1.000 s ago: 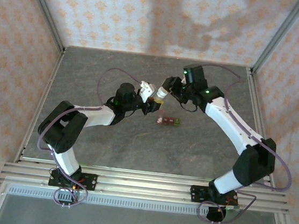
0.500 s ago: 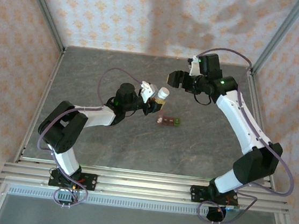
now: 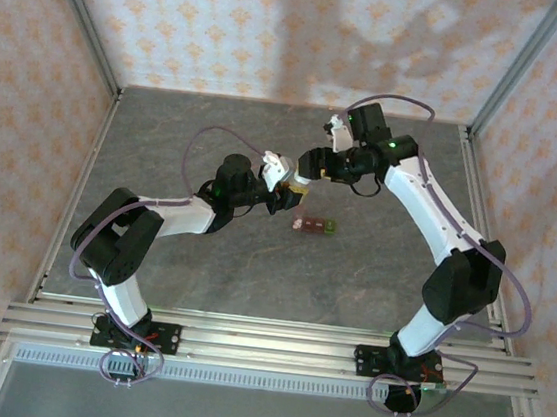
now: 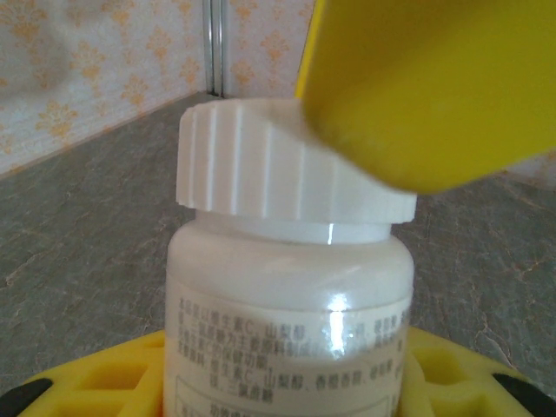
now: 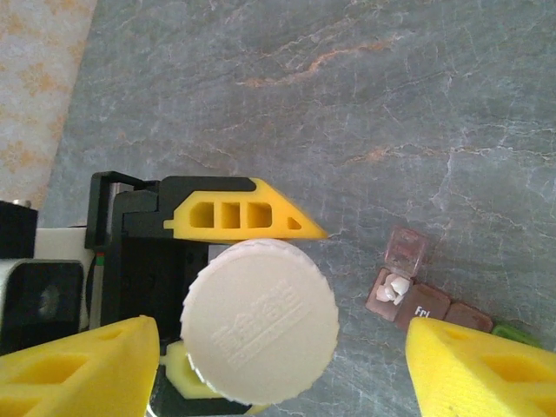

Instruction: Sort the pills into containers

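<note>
My left gripper [image 3: 286, 187] is shut on a white pill bottle [image 4: 287, 304] and holds it upright above the table, its yellow fingers [image 4: 78, 382] on either side of the body. The ribbed white cap [image 5: 261, 321] is on the bottle. My right gripper [image 5: 282, 347] hangs over the cap, open, with its yellow fingers [image 5: 78, 369] straddling it and a gap on the right side. The containers [image 5: 434, 304] lie on the table to the right of the bottle, one lid up with white pills [image 5: 397, 287] inside. From above, the containers [image 3: 314, 226] sit just below both grippers.
The grey stone-patterned table [image 3: 202, 260] is walled by patterned panels on three sides, with metal posts at the back corners. A rail [image 3: 263, 348] carries both arm bases at the near edge.
The right gripper pulled away up and to the right half a second ago, then came back over the bottle cap. The left arm and the bottle have stayed put.
</note>
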Available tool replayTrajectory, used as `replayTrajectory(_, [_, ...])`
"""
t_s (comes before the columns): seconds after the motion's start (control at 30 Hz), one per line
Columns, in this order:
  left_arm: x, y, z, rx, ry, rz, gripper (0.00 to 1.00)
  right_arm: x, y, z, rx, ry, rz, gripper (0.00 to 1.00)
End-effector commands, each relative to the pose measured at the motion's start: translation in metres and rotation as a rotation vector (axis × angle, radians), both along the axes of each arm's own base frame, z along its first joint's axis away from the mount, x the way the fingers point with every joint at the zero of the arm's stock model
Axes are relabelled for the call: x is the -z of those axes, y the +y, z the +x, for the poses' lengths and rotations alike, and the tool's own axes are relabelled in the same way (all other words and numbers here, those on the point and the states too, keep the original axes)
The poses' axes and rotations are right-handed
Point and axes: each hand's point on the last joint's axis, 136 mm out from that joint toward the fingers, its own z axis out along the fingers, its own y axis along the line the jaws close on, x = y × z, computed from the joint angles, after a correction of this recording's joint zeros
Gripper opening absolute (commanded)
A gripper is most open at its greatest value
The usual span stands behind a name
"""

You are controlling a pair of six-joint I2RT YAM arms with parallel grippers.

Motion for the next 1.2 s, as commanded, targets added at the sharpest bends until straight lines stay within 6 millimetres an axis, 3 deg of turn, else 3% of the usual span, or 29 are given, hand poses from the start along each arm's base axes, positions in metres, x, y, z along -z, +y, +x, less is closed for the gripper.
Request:
replayTrajectory(0.0, [-0.039, -0.004, -0.002, 0.021, -0.098, -0.048, 0.0, -0.008, 0.004, 0.003, -0.017, -0.02, 0.007, 0.72])
replayTrajectory(0.27, [-0.037, -0.003, -0.003, 0.021, -0.095, -0.046, 0.0, -0.005, 0.007, 0.008, -0.014, -0.012, 0.007, 0.6])
replayTrajectory(0.5, [-0.036, -0.004, -0.001, 0.021, -0.093, -0.049, 0.0, -0.002, 0.013, 0.004, -0.015, 0.024, 0.038, 0.41])
replayTrajectory(0.63, [-0.036, -0.004, 0.0, 0.017, -0.095, -0.051, 0.0, 0.005, 0.013, 0.005, 0.098, 0.062, 0.047, 0.35])
replayTrajectory(0.77, [-0.036, -0.004, 0.002, 0.01, -0.095, -0.05, 0.0, 0.014, 0.009, 0.009, 0.338, 0.09, 0.054, 0.35])
replayTrajectory(0.9, [-0.036, -0.003, 0.003, 0.002, -0.093, -0.053, 0.0, 0.012, 0.019, 0.007, 0.499, 0.099, 0.164, 0.35])
replayTrajectory(1.03, [-0.034, -0.003, 0.004, -0.003, -0.089, -0.052, 0.0, -0.002, 0.025, 0.008, 0.553, 0.088, 0.241, 0.35])
replayTrajectory(1.17, [-0.035, -0.002, 0.003, -0.005, -0.091, -0.051, 0.0, -0.022, 0.007, 0.011, 0.561, 0.003, 0.185, 0.44])
